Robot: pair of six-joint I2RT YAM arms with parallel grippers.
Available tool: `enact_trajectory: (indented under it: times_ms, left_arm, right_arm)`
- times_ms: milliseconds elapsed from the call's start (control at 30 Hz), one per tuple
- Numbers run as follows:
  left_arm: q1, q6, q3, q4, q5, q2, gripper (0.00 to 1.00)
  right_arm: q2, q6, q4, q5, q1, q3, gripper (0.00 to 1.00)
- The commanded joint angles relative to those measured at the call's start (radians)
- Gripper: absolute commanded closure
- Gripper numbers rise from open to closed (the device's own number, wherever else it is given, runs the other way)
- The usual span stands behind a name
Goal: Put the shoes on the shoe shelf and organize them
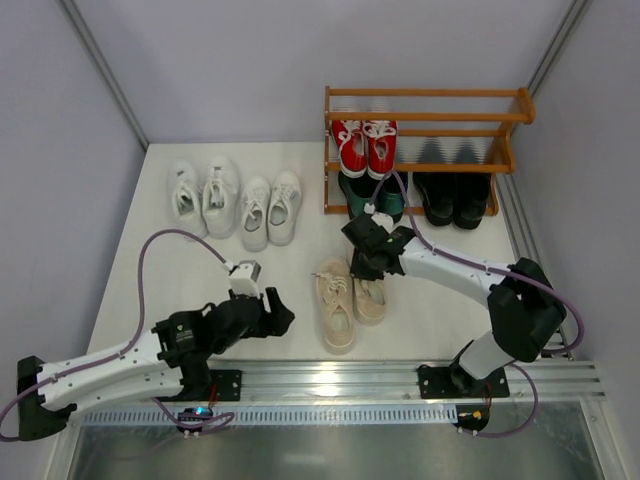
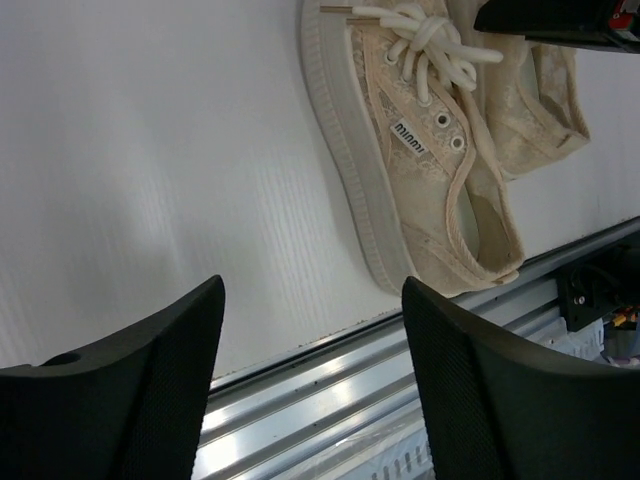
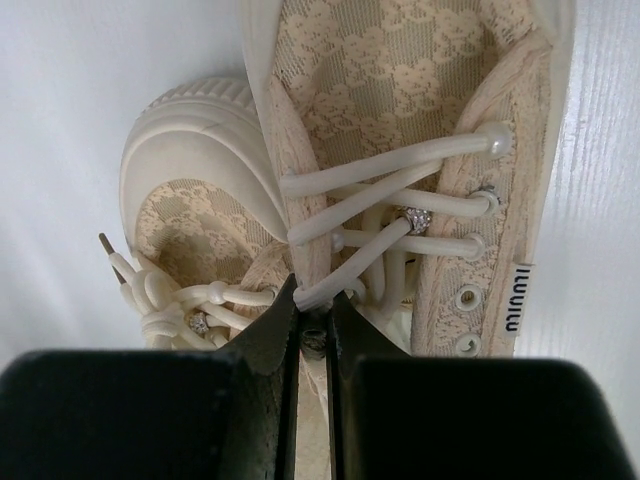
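Cream lace sneaker [image 1: 370, 298] lies mid-surface [image 1: 305, 215] touching its mate [image 1: 336, 305]. The right pincer [image 1: 368, 268] is clenched on its inner wall by the laces, a thin edge that probably suits carrying it to the shoe shelf [image 1: 425, 118] at 12 o'clock. There, red sneakers [image 1: 364, 146] sit above green loafers [image 1: 352, 195], with black loafers [image 1: 452, 198] at their 3 o'clock, so the bare bars beside the red pair look likeliest. White sneakers [image 1: 218, 195] wait at 10 o'clock, while the left pincer [image 1: 278, 315] hangs released and empty at 9 o'clock.
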Motion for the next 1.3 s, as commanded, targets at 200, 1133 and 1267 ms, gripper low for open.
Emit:
enact_trajectory:
  times_ms: [200, 1133, 1267]
  left_arm:
    - [-0.005, -0.032, -0.056, 0.243, 0.125, 0.041, 0.53]
    - [-0.108, -0.031, -0.011, 0.397, 0.120, 0.235, 1.00]
    - [-0.108, -0.029, -0.020, 0.436, 0.117, 0.281, 1.00]
  right_arm:
    - [-0.012, 0.070, 0.008, 0.035, 0.095, 0.007, 0.96]
    - [-0.412, -0.217, -0.083, 0.099, 0.173, -0.103, 0.00]
    - [-0.435, -0.258, -0.020, 0.015, 0.176, -0.200, 0.00]
